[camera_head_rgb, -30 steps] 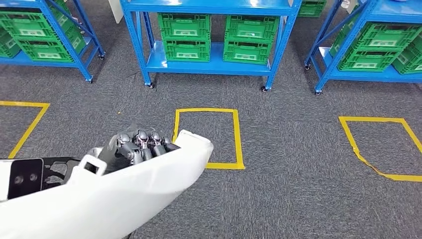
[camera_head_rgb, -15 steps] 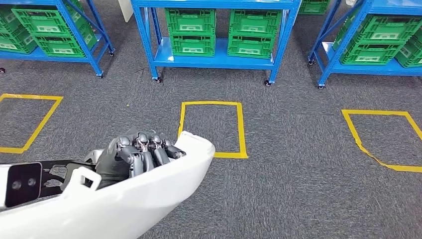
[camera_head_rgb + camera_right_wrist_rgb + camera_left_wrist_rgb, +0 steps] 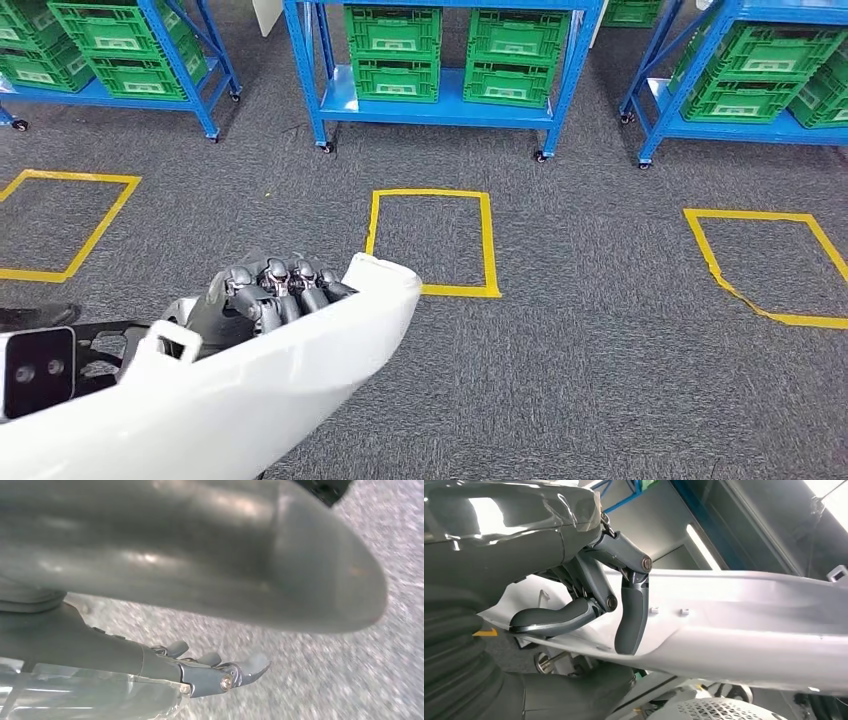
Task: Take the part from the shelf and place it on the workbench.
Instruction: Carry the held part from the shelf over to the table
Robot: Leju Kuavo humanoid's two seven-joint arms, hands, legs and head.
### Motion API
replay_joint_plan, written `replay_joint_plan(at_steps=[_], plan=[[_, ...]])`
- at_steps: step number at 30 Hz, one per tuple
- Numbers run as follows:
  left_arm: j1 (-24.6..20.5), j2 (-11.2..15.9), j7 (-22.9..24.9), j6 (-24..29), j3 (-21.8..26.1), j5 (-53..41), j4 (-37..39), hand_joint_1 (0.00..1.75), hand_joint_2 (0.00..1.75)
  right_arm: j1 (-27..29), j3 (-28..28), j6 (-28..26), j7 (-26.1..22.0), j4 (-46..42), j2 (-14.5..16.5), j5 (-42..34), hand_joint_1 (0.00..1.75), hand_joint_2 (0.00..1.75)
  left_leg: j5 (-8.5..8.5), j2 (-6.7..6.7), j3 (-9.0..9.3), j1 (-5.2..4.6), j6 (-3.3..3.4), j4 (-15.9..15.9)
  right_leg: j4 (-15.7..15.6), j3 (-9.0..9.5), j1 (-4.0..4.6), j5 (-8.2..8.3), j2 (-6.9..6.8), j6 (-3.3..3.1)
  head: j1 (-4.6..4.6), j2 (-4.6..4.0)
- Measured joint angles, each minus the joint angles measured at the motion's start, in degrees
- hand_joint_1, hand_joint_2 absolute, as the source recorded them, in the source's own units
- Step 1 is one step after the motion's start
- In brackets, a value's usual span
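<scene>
A long, curved, glossy white plastic part [image 3: 250, 385] lies across the lower left of the head view, carried above grey carpet. It is large next to the hand carrying it, and its far end reaches out toward a yellow tape square [image 3: 433, 243] on the floor.

The left hand [image 3: 262, 300] grips the part near its upper edge. In the left wrist view its dark fingers [image 3: 631, 612] curl over the white edge and press on the smooth inner face, while the thick grey thumb [image 3: 556, 621] lies along the other side.

Judged risk: the part is slick and long, and it is gripped at one spot on its edge, so it may pivot or slide out as the robot walks. Its far end could also clip a shelf post or the worktop on a turn.

The right hand [image 3: 220, 672] hangs over blurred carpet. Its fingers look open and nearly straight with nothing in them, though a blurred grey shape covers much of that view.

Beyond stand blue metal shelves [image 3: 450, 105] holding green plastic crates [image 3: 392, 50]. No worktop is in sight.
</scene>
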Motion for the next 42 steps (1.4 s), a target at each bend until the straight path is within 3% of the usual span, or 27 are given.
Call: replay_joint_plan(at_steps=[3, 4, 5, 6, 7, 8, 9, 11, 12, 14, 16, 18, 20, 21, 22, 23, 25, 27, 28, 29, 31, 34, 36, 37, 39, 40, 42], plan=[[0.0, 0.0, -0.4, 0.0, 0.0, 0.0, 0.0, 1.75, 1.75, 0.0, 0.4, 2.0, -1.9, 1.8, -1.1, -0.6, 0.00, 0.00, 2.83, -0.04, -2.94, 0.05, 0.78, -0.4, 8.5, -2.50, -0.07, -7.88, 0.34, -1.07, 0.34, 0.00], [0.0, 0.1, -0.4, -0.1, 0.0, 0.0, 0.0, 1.75, 1.75, -0.1, 0.4, 2.7, -2.2, 2.4, -1.6, -0.8, 0.00, 0.00, 3.70, -0.07, -4.06, -0.01, 0.80, -0.3, 12.2, -3.02, -0.10, -9.68, 0.38, -1.00, 0.39, 0.00], [0.0, 0.1, -0.5, -0.1, 0.0, 0.0, 0.0, 1.75, 1.75, -0.1, 0.4, 3.3, -2.4, 3.1, -2.0, -1.0, 0.00, 0.00, 4.55, -0.08, -5.20, -0.03, 0.78, -0.3, 15.1, -3.06, -0.12, -10.08, 0.41, -0.55, 0.41, 0.00], [0.1, 0.2, -0.5, -0.1, 0.0, 0.0, 0.0, 1.75, 1.75, -0.2, 0.4, 3.7, -2.5, 3.8, -2.4, -1.1, 0.00, 0.00, 5.38, -0.07, -6.33, -0.04, 0.67, -0.2, 16.6, -2.50, -0.15, -9.14, 0.42, 0.21, 0.43, 0.00], [0.1, 0.2, -0.5, -0.1, 0.0, -0.1, 0.0, 1.75, 1.75, -0.3, 0.5, 3.9, -2.4, 4.4, -2.9, -1.2, 0.00, 0.00, 6.13, -0.08, -7.48, 0.00, 0.51, 0.0, 16.2, -1.06, -0.23, -7.44, 0.43, 1.03, 0.42, 0.00], [0.1, 0.3, -0.5, -0.1, 0.0, -0.1, 0.0, 1.75, 1.75, -0.3, 0.5, 4.1, -2.4, 4.9, -3.2, -1.3, 0.00, 0.00, 6.83, -0.12, -8.60, 0.04, 0.28, 0.2, 13.8, 1.34, -0.36, -6.05, 0.44, 1.64, 0.45, 0.00], [0.0, 0.3, -0.5, 0.0, 0.0, -0.2, 0.0, 1.75, 1.75, -0.4, 0.5, 4.1, -2.4, 5.4, -3.6, -1.5, 0.00, 0.00, 7.36, -0.17, -9.61, -0.01, 0.01, 0.7, 9.5, 4.84, -0.45, -5.80, 0.47, 1.82, 0.47, 0.00], [-0.1, 0.3, -0.6, 0.1, 0.0, -0.4, 0.0, 1.75, 1.75, -0.7, 0.5, 3.9, -2.3, 6.3, -4.1, -1.8, 0.00, 0.00, 8.16, -0.17, -10.88, -0.14, -0.55, 1.7, 0.2, 11.07, -0.43, -8.22, 0.63, 0.86, 0.42, 0.00], [-0.1, 0.3, -0.6, 0.2, 0.0, -0.5, 0.0, 1.75, 1.75, -0.8, 0.5, 3.8, -2.2, 6.8, -4.3, -2.0, 0.00, 0.00, 8.53, -0.12, -11.15, -0.19, -0.83, 2.1, -2.4, 12.65, -0.27, -9.46, 0.70, 0.23, 0.36, 0.00], [-0.2, 0.3, -0.6, 0.3, 0.0, -0.7, 0.0, 1.75, 1.75, -0.9, 0.5, 3.8, -2.2, 7.7, -4.7, -2.2, 0.00, 0.00, 9.26, -0.07, -11.34, 0.00, -1.42, 2.2, -2.8, 12.49, -0.18, -9.70, 0.68, -0.75, 0.26, 0.00], [-0.2, 0.4, -0.6, 0.4, 0.0, -0.8, 0.0, 1.75, 1.75, -0.7, 0.4, 3.8, -2.1, 8.3, -5.0, -2.4, 0.00, 0.00, 6.83, -0.10, -12.21, 0.33, -2.11, 4.4, -2.5, 11.98, -0.28, -9.02, 0.50, -1.67, 0.21, 0.00], [-0.2, 0.5, -0.6, 0.4, 0.0, -0.9, 0.0, 1.75, 1.75, -0.7, 0.4, 3.9, -2.1, 8.9, -5.3, -2.4, 0.00, 0.00, 1.44, -0.12, -14.14, 0.60, -2.74, 10.8, -2.5, 11.20, -0.21, -8.18, 0.20, -2.36, 0.19, 0.00], [-0.2, 0.6, -0.4, 0.4, -0.1, -0.8, 0.0, 1.75, 1.75, -0.7, 0.5, 3.9, -2.1, 9.5, -5.6, -1.8, 0.00, 0.00, -1.42, -0.13, -15.79, 0.69, -2.93, 17.6, -2.3, 10.17, 0.12, -7.41, -0.21, -2.66, 0.16, 0.00], [-0.2, 0.6, -0.3, 0.4, -0.1, -0.6, 0.0, 1.75, 1.75, -0.6, 0.7, 3.9, -2.1, 9.7, -5.7, -1.4, 0.00, 0.00, -1.13, -0.12, -15.57, 0.68, -2.80, 18.9, -2.2, 9.72, 0.34, -7.12, -0.51, -2.73, 0.15, 0.00], [-0.3, 0.6, -0.1, 0.4, -0.2, -0.4, 0.0, 1.75, 1.75, -0.6, 1.2, 3.7, -2.1, 10.0, -5.8, -0.9, 0.00, 0.00, -0.07, -0.05, -14.22, 0.61, -2.45, 18.0, -2.1, 9.37, 0.62, -6.90, -0.77, -2.75, 0.13, 0.00], [-0.4, 0.6, 0.2, 0.4, -0.3, 0.0, 0.0, 1.75, 1.75, -0.5, 2.0, 3.3, -2.2, 10.3, -6.0, -0.4, 0.00, 0.00, 1.30, 0.24, -11.76, 0.40, -1.83, 14.8, -2.0, 9.19, 0.91, -6.78, -1.08, -2.75, 0.13, 0.00], [-0.9, 0.5, 0.9, 0.6, -0.7, 0.7, 0.1, 1.75, 1.75, -0.3, 4.7, 2.0, -2.2, 11.3, -6.3, 0.0, 0.00, 0.00, 2.16, 2.34, -6.45, -0.53, 0.11, 6.9, -1.9, 9.00, 1.29, -6.64, -1.95, -2.62, 0.35, 0.00], [-1.6, 0.2, 1.4, 0.9, -1.2, 1.1, 0.2, 1.75, 1.75, -0.3, 8.1, 0.8, -2.1, 12.3, -6.7, 0.1, 0.00, 0.00, 1.68, 3.78, -4.10, -1.56, 1.37, 2.8, -1.9, 8.76, 1.26, -6.46, -3.17, -2.28, 0.58, 0.00], [-1.7, 0.2, 1.6, 1.1, -1.4, 1.1, 0.3, 1.75, 1.75, -0.3, 9.7, 0.4, -2.1, 12.7, -7.0, 0.1, 0.00, 0.00, 1.85, 3.54, -3.97, -1.81, 1.52, 2.2, -1.9, 8.70, 1.28, -6.33, -3.81, -2.07, 0.60, 0.00], [-1.8, 0.1, 1.8, 1.2, -1.6, 1.0, 0.4, 1.75, 1.75, -0.4, 11.3, 0.2, -2.0, 13.0, -7.3, 0.2, 0.00, 0.00, 2.23, 2.95, -3.83, -1.64, 1.60, 1.5, -1.9, 8.60, 1.28, -6.44, -4.31, -1.96, 0.51, 0.00], [-2.2, -0.2, 2.1, 1.5, -2.1, 0.7, 0.6, 1.75, 1.75, -0.5, 14.3, -0.3, -2.0, 13.6, -7.9, 0.2, 0.00, 0.00, 3.24, 1.87, -3.58, -1.13, 1.70, 0.0, -0.1, 7.57, 1.22, -7.68, -3.13, -1.92, 0.54, 0.00], [-2.7, -0.4, 2.5, 1.8, -3.1, 0.0, 1.3, 1.75, 1.75, -0.4, 18.6, -0.4, -2.5, 14.3, -9.0, 0.3, 0.00, 0.00, 4.22, 0.14, -4.14, -0.68, 1.45, -0.7, 10.5, 2.19, 0.48, -11.96, 0.17, -1.78, 0.79, 0.00], [-2.7, -0.4, 2.7, 1.7, -3.7, -0.3, 1.8, 1.75, 1.75, -0.4, 21.3, -0.2, -2.9, 14.7, -9.3, 0.3, 0.00, 0.00, 4.47, -1.20, -4.65, -0.42, 1.10, -0.4, 15.0, -0.24, -0.22, -12.70, 0.56, -0.75, 0.84, 0.00], [-2.8, -0.4, 2.8, 1.6, -4.1, -0.5, 2.1, 1.75, 1.75, -0.3, 22.8, -0.1, -3.2, 14.9, -9.4, 0.3, 0.00, 0.00, 4.51, -1.88, -4.89, -0.21, 0.91, -0.1, 13.9, 0.16, -0.61, -11.67, 0.62, 0.11, 0.84, 0.00], [-3.2, -0.4, 3.0, 1.5, -4.8, -0.7, 2.6, 1.75, 1.75, -0.3, 26.0, 0.1, -3.9, 15.2, -9.4, 0.3, 0.00, 0.00, 4.29, -3.24, -5.66, 0.31, 0.24, 1.1, 6.8, 3.27, -1.60, -8.43, 1.60, 2.05, 0.86, 0.00], [-3.5, -0.4, 3.1, 1.5, -5.2, -0.7, 2.8, 1.75, 1.75, -0.4, 27.8, 0.2, -4.2, 15.4, -9.4, 0.3, 0.00, 0.00, 4.05, -3.89, -6.36, 0.41, -0.26, 2.2, 3.6, 4.58, -1.91, -7.29, 2.45, 2.40, 0.96, 0.00], [-4.0, -0.5, 3.1, 1.4, -5.9, -0.5, 3.2, 1.75, 1.75, -0.5, 31.7, 0.4, -4.8, 15.9, -9.3, 0.2, 0.00, 0.00, 3.91, -5.04, -7.77, 0.48, -1.11, 3.7, 1.3, 5.38, -2.01, -6.71, 3.49, 1.83, 1.04, 0.00]])
